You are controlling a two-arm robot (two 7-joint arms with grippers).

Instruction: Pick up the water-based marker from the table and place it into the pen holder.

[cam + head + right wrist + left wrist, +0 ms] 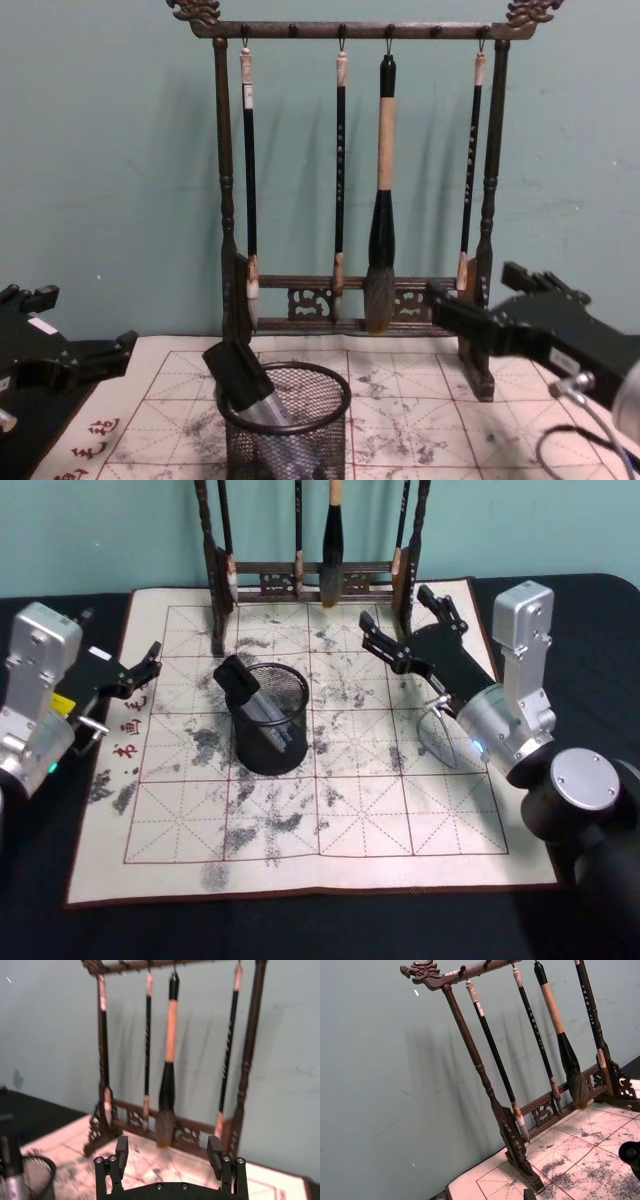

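One water-based marker (258,702), grey body with black cap, stands tilted inside the one pen holder (271,742), cap end up and leaning left over the rim. The holder sits on the grid-printed calligraphy mat (400,810), left of centre.

One brush rack (355,180) at the far edge of the mat, four brushes hanging from it; the third from the left (381,210) is the thick one with a tan handle.

Two grippers, both empty. Right gripper (408,626) is raised over the mat's far right part, right of the holder, just near of the rack, fingers spread wide. Left gripper (148,664) sits at the mat's left edge, well apart from the holder; its fingers are spread.
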